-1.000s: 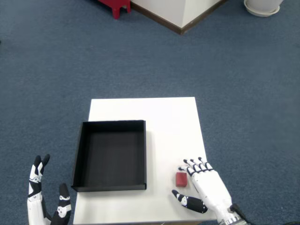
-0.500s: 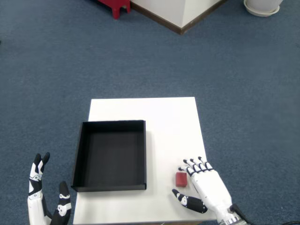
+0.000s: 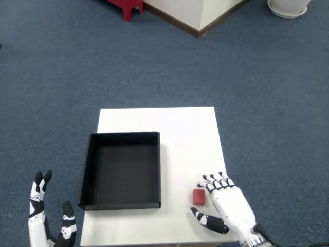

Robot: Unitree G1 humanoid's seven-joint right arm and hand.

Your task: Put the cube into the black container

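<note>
A small red cube [image 3: 199, 196] lies on the white table [image 3: 180, 134], near its front right corner. My right hand [image 3: 227, 206] hovers just to the right of the cube, open, with fingers spread and the thumb curving below the cube without holding it. The black container [image 3: 122, 170] is a shallow square tray to the left of the cube, and nothing lies inside it. My left hand [image 3: 49, 224] is at the lower left, off the table, with its fingers apart.
Blue carpet surrounds the small table. A white wall corner with brown skirting [image 3: 198, 20], a red object [image 3: 125, 6] and a white round base [image 3: 288, 7] stand far off at the top.
My right hand has barely moved, staying beside the cube. The left hand has barely moved either.
</note>
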